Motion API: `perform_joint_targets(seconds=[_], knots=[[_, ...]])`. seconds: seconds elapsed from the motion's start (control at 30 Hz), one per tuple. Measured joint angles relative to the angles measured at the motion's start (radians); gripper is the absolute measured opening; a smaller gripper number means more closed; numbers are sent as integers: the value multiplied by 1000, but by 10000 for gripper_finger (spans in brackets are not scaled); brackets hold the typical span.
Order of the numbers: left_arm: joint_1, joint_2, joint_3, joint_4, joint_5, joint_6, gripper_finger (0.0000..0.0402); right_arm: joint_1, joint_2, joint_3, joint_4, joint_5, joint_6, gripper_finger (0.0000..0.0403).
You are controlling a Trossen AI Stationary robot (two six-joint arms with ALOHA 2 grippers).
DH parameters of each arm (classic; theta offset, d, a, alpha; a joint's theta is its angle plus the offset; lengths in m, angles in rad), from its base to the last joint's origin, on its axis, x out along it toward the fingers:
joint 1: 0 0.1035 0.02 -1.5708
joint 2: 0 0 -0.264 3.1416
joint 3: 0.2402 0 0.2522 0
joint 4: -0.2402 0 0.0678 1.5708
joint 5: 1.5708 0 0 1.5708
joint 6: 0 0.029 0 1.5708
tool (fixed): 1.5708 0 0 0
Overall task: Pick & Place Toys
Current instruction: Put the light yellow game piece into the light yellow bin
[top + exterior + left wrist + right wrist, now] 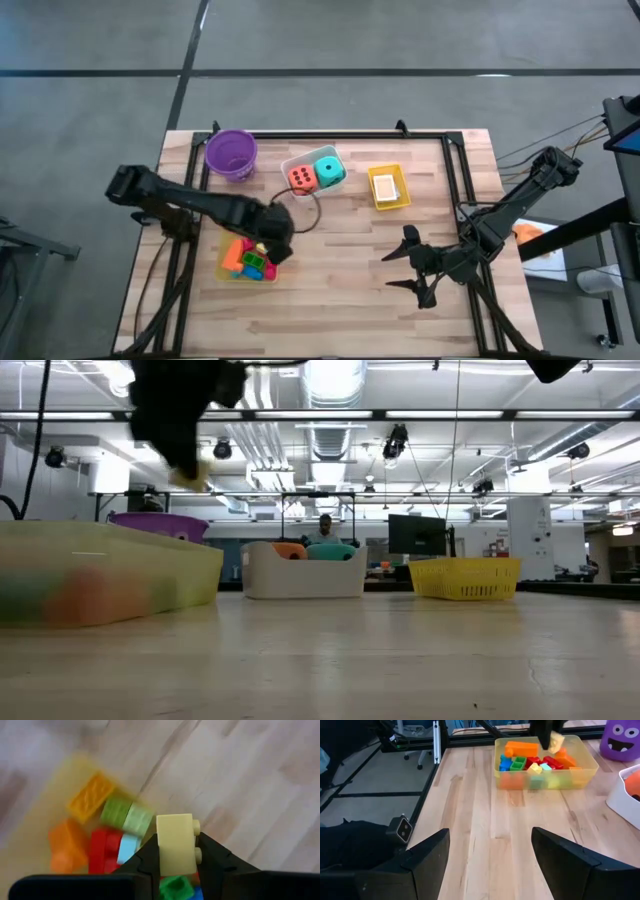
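Holding a pale yellow block between its two dark fingers, the left gripper hangs over the translucent yellow tray on the left part of the desk. The block is pinched by its sides, studs pointing out to one side, and it is lifted clear of the pile beneath. That pile of blocks lies inside the tray: orange, red, green, light blue and yellow pieces heaped together, and seen from the right wrist a long orange block rests along the tray's far side.

Over the right part of the desk hovers the right gripper, its fingers spread wide with nothing between them and bare wood below.

Farther back stands a row of containers. The purple bowl sits near the back left corner. Beside it, toward the middle, the white tray holds an orange die and a teal die, set side by side. A dark cable loop sticks out from the left arm above the desk. To the right, well apart from the white tray, a small yellow basket carries a card. In the room beyond the desk, a person sits far behind the white tray.
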Motion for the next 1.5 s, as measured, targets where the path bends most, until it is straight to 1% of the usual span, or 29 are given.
perform_joint_targets(seconds=[0.1, 0.23, 0.3, 0.47, 0.57, 0.7, 0.93, 1.5], knots=[[-26, -45, -108, 5, 8, -124, 82, 0, 0, 0, 3, 0, 0, 279], [-46, -56, -234, 22, 54, -212, 82, 0, 0, 0, 3, 0, 0, 279], [-49, -54, -285, 58, 73, -229, 82, 0, 0, 0, 4, 0, 0, 279], [-50, -53, -392, 166, 84, -240, 82, 0, 0, 0, 7, 0, -1, 279], [-50, -52, -435, 178, 97, -257, 82, 0, 0, 0, 8, 0, -2, 279], [-50, -52, -460, 201, 110, -273, 82, 0, 0, 0, 10, 0, -1, 279], [-50, -52, -459, 259, 113, -268, 82, 0, 0, 0, 10, 0, -1, 279], [-49, -52, -461, 274, 107, -265, 82, 0, 0, -1, 13, 1, 0, 279]])
